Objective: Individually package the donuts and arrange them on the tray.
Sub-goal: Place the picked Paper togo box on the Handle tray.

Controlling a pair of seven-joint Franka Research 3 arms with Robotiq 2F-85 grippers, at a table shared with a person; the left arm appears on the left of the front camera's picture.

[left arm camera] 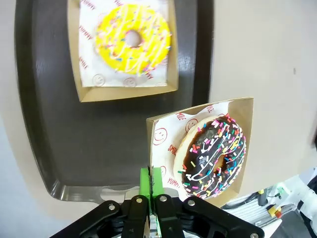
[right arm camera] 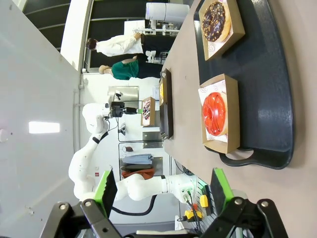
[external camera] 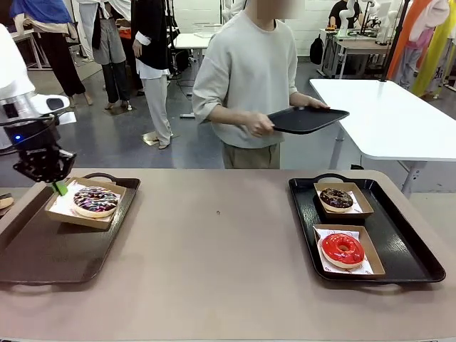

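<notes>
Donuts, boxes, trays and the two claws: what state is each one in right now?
Left gripper: shut on the sprinkled donut's box edge, holding it lifted.
Sprinkled donut: in its box, carried above the left tray.
Yellow donut: boxed, resting on the left tray.
Dark chocolate donut: boxed, on the right tray.
Red donut: boxed, on the right tray.
Right gripper: open, holding nothing.
Person's tray: held in both hands.

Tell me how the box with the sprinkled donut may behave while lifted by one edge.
The cardboard box looks thin, so it may sag; the left gripper pinches only its rim. It hangs tilted, so the sprinkled donut might slide on the paper liner.
</notes>
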